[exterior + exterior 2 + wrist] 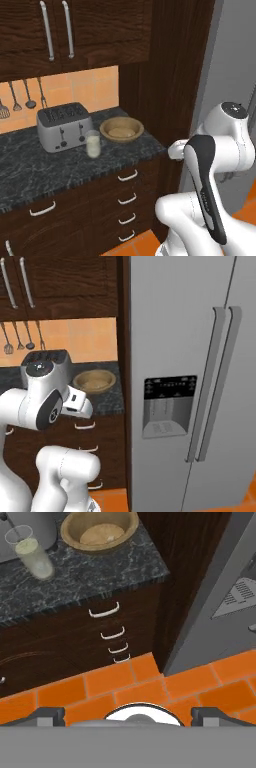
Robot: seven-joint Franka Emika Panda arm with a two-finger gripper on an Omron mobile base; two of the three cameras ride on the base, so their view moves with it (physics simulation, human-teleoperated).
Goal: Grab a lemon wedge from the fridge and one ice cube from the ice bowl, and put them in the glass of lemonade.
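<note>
**kitchenbot_fan:** So where's everything sitting? The fridge [200,356] takes up the whole right side of the right base view, both doors closed, two long vertical handles [215,381] running down the middle, black dispenser panel [170,388] left of them. The lemon wedge must be inside, can't see it at all.

**panda_tinkerer:** Yep. The ice bowl [121,129] is mid-frame in the left base view, on the dark marble counter [45,167], with the glass of lemonade [93,144] just left of it and in front of the toaster [64,126]. In the hand view both sit upper left, the glass near the corner.

**kitchenbot_fan:** Gripper?

**panda_tinkerer:** The gripper [127,714] is spread wide with nothing in it, the tips poking up at the bottom of the hand view over the orange floor tiles [125,687], well apart from the fridge and the counter.

**kitchenbot_fan:** How would you grab stuff?

**panda_tinkerer:** My guess: the fridge door is heavy and stiff, so pinch a handle around mid-height and pull steadily. The wedge is probably tiny, soft and slick, so a gentle squeeze across its flat sides. An ice cube is hard but slippery, grip it square on. The glass looks light and tippy, so drop things in from above without bumping it.
</note>
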